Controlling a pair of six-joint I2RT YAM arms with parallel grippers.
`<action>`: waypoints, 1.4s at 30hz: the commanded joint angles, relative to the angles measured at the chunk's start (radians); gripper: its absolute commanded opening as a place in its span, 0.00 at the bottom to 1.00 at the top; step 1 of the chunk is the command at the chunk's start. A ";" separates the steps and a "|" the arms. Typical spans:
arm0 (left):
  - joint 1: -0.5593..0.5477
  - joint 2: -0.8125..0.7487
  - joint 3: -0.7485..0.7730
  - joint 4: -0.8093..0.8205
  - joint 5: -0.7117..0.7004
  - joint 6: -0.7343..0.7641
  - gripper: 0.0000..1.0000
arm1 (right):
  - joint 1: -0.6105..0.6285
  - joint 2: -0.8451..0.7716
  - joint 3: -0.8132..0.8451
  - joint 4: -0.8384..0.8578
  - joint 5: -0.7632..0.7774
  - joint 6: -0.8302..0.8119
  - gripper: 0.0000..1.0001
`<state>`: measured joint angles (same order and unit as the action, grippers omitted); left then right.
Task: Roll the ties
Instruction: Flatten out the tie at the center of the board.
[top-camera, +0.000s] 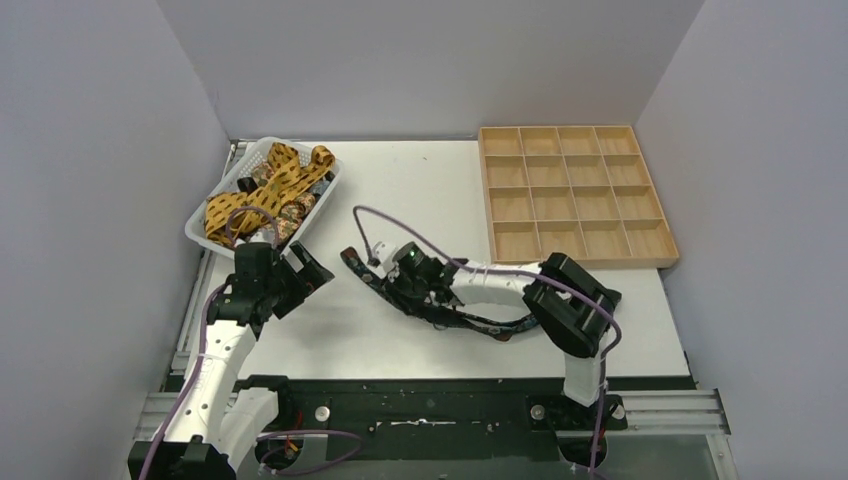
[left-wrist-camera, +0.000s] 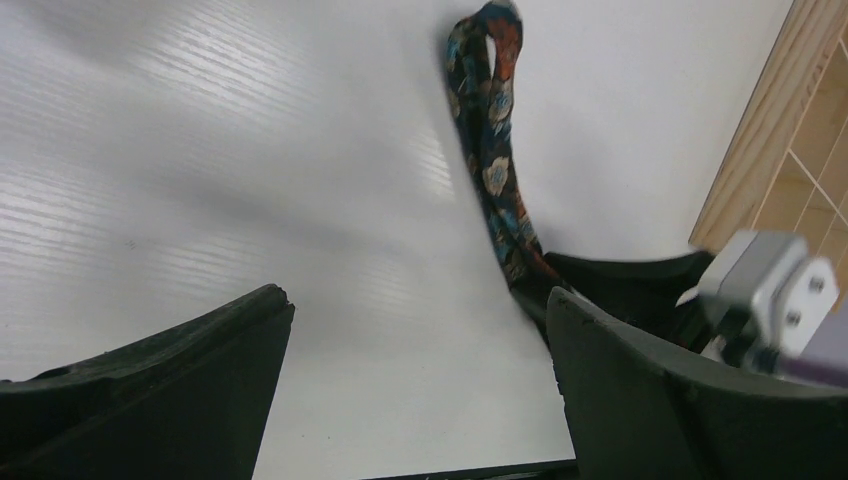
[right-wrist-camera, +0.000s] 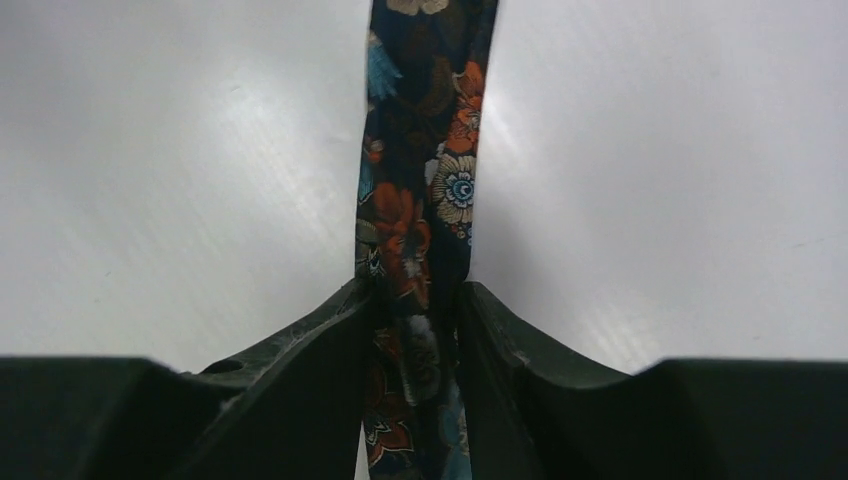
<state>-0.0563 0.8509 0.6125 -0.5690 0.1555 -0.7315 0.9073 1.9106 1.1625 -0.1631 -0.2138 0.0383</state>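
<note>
The dark floral tie (top-camera: 490, 322) is lying in a loose curve across the middle of the desk (top-camera: 420, 190), one end folding over into a small loop; the right jaws are partly open around it, closing on the fabric toward its left end; the rest is trailing under the right arm (top-camera: 500, 285) toward the desk's right side; the left jaws are hanging spread wide, holding nothing, just beside the basket (top-camera: 200, 225); yellow ties (top-camera: 270, 185) are lying heaped inside it at the far left corner; white desk is showing between the floral tie and the wooden tray (top-camera: 570, 258) along the right edge.
</note>
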 joint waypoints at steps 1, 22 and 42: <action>0.012 -0.010 0.033 -0.005 -0.028 -0.030 0.97 | 0.166 -0.098 -0.188 0.093 0.209 -0.113 0.34; -0.013 -0.085 -0.219 0.144 0.102 -0.180 0.88 | 0.235 -0.386 -0.455 0.284 0.379 -0.053 0.64; -0.106 -0.063 -0.341 0.242 0.048 -0.247 0.72 | 0.253 -0.449 -0.539 0.362 0.397 0.034 0.35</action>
<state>-0.1585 0.7696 0.2729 -0.3809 0.2226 -0.9844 1.1519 1.4410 0.6044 0.1383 0.1291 0.0803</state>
